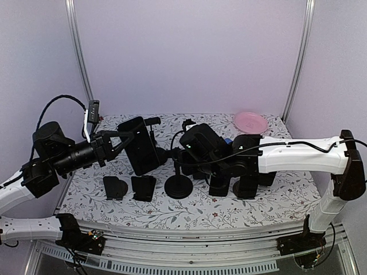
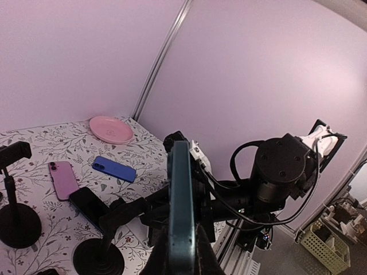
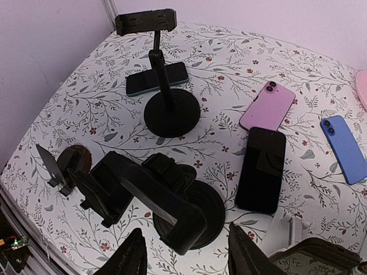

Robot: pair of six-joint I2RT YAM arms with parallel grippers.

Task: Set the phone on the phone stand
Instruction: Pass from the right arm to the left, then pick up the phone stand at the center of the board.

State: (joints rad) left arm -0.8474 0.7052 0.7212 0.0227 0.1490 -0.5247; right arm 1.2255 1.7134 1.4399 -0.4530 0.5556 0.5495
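My left gripper [image 2: 180, 252] is shut on a teal phone [image 2: 180, 195], held up edge-on above the table. In the top view this phone [image 1: 140, 146] hangs left of the phone stand [image 1: 178, 187]. The stand's black clamp [image 3: 155, 197] tilts over its round base [image 3: 209, 209], directly in front of my right gripper [image 3: 184, 229]. That gripper is half open and closing, its fingers [image 3: 131, 256] on either side of the clamp's near end and gripping nothing. The clamp [image 2: 132, 212] lies just right of the held phone.
A second, taller stand [image 3: 163, 109] stands behind, with a dark phone [image 3: 157, 78] flat beyond it. Pink [image 3: 267, 105], black [image 3: 261, 169] and blue [image 3: 343, 148] phones lie to the right. Two small folding stands [image 1: 114, 187] sit near the front left. A pink plate [image 1: 250, 121] is at the back right.
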